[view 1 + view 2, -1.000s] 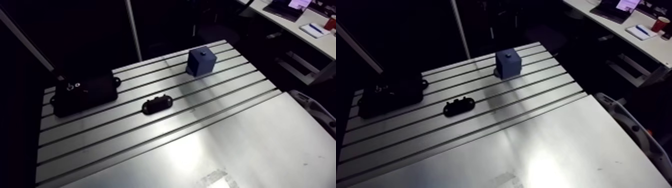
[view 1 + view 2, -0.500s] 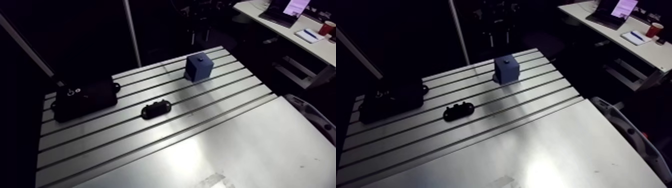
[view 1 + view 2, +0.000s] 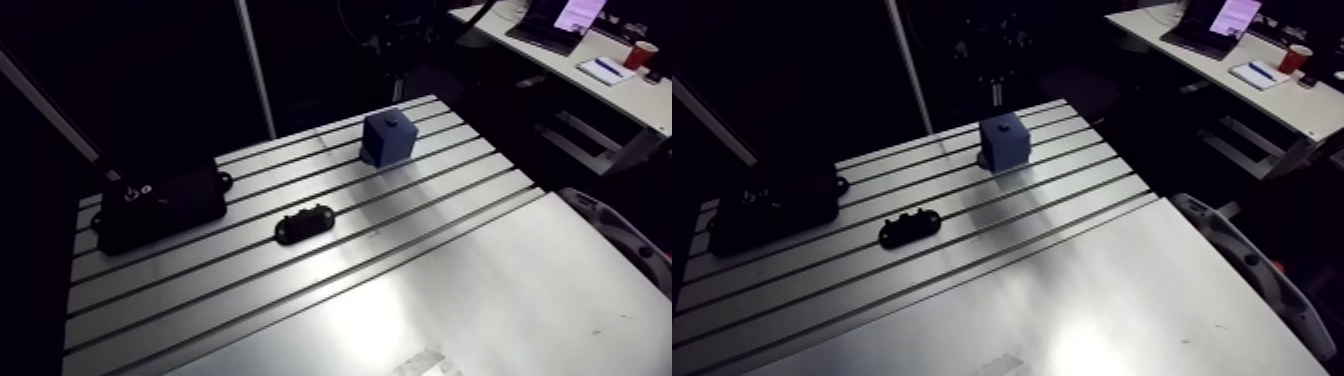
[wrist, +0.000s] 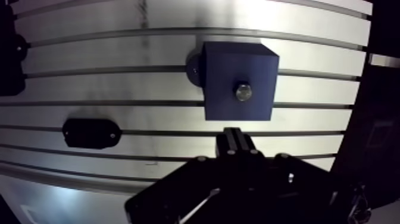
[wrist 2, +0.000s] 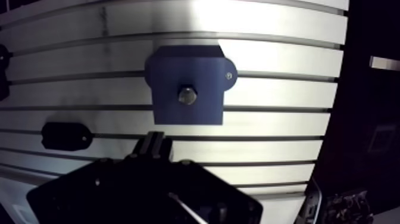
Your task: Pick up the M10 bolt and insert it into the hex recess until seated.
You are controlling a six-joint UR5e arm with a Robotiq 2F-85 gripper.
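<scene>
Gripper (image 4: pixel 238 131) aimed straight down in wrist view, both fingers (image 4: pixel 231 140) pressed together w/ nothing btwn them, dark body behind them, hanging clear w/ no contact to anything below.

Light glares off the slotted aluminium table (image 3: pixel 480 290).

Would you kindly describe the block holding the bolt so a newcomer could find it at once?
On the slotted aluminium table, look to the far edge. There stands a blue cube-shaped block with a bolt head centred in its top. It alone is blue and tall; the large black fixture and small black oval piece lie low.
</scene>
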